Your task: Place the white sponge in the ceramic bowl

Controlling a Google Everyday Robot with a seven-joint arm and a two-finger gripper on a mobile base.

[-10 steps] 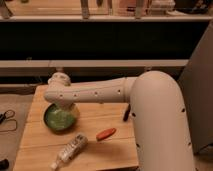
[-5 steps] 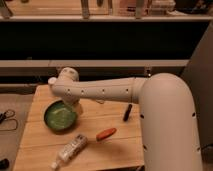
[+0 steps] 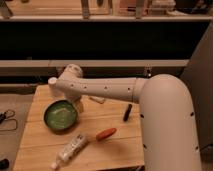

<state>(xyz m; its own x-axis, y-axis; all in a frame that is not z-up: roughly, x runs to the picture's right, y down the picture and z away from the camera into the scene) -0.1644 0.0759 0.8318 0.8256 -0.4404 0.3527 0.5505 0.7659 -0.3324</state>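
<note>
My arm stretched across bench [image 3: 115, 142] toward far-left corner. Claw [image 3: 80, 105] sits just right of ceramic bowl [image 3: 60, 115], partly behind arm; grip state — cannot tell. White sponge not visible from here. White tube [image 3: 70, 149], orange object [image 3: 106, 133], dark marker [image 3: 127, 112] on bench.

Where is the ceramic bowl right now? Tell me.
The ceramic bowl sits on the wooden table's left side, just left of the gripper, with the white tube just in front.
</note>
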